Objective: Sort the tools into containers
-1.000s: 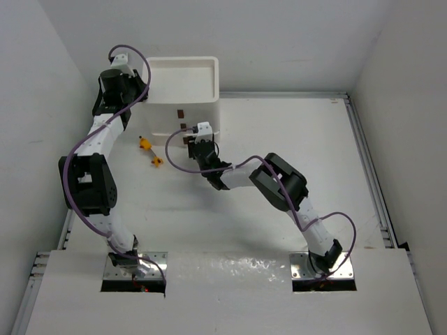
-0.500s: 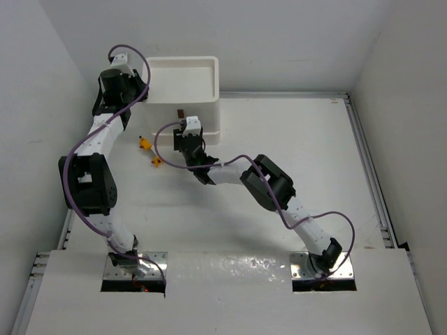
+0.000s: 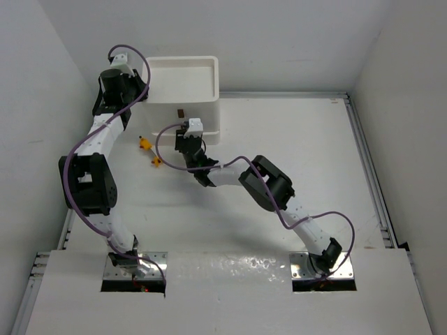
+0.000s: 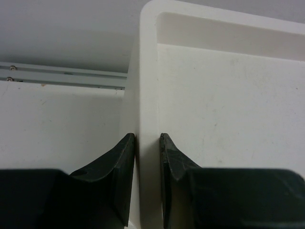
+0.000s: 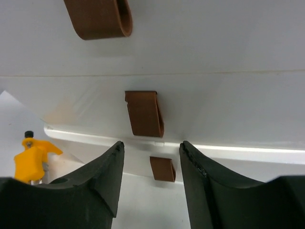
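Bracing the likely light white unit [image 4: 228,119], your left tool [image 4: 147,139] clamps its rim [image 4: 147,71]; your right tool [image 5: 151,145] gapes: pinch the stiff middle handle [image 5: 144,113].

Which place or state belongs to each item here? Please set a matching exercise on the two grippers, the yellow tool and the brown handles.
Items:
1. left gripper
2. right gripper
3. yellow tool
4. drawer handles

Descriptions:
A. brown, on the front of the white box
B. lying on the table, near the box's front corner
C. clamped on the box's rim wall
D. open, facing the drawer fronts

Pairs: 1-C; 2-D; 3-B; 4-A
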Controlling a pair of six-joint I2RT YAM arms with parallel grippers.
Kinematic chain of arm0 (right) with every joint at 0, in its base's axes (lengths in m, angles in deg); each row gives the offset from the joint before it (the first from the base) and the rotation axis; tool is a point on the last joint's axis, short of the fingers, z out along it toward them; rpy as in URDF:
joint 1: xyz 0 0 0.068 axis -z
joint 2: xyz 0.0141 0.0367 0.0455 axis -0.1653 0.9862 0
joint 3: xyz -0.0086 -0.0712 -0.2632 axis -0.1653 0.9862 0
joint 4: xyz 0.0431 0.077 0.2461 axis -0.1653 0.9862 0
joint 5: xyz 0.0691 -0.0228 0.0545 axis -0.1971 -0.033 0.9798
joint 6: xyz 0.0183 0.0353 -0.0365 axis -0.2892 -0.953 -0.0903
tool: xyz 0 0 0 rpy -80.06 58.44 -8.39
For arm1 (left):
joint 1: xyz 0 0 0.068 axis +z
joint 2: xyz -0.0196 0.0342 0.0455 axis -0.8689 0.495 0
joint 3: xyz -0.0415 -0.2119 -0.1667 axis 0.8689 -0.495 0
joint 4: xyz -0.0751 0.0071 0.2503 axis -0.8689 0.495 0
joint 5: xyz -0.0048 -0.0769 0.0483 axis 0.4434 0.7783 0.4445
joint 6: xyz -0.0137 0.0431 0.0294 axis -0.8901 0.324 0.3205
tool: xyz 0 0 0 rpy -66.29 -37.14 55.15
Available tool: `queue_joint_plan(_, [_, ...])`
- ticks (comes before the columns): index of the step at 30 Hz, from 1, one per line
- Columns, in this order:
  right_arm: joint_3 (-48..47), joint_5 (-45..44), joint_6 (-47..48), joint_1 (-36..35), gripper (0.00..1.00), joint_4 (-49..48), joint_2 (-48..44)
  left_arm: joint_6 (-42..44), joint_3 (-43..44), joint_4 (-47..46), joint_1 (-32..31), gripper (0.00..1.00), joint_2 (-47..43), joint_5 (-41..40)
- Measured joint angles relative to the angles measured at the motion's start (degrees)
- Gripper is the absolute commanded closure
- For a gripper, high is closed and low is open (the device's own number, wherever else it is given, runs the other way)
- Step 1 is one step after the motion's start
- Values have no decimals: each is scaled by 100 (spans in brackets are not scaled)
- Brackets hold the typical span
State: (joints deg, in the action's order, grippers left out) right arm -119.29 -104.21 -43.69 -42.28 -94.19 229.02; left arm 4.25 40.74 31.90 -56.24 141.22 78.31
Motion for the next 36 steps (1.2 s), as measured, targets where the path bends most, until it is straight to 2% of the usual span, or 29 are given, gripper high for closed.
queue_joint_plan(7, [1005, 96, 160, -90, 45, -387, -245, -7, 7, 7, 0, 100, 0, 4])
queue_joint_plan(11, [1128, 48, 249, -164, 42, -240, -243, -22, 7, 11, 0, 100, 0, 7])
queue_joint_plan(19, [225, -74, 286, -164, 41, 105, 22, -22, 9, 13, 0, 100, 0, 13])
queue_joint_plan(29, [-417, -2, -577, 164, 47, 1261, 319, -15, 17, 26, 0, 100, 0, 15])
queue_joint_plan(36, [-970, 24, -557, 98, 50, 1631, 697, -9, 33, 59, 0, 100, 0, 13])
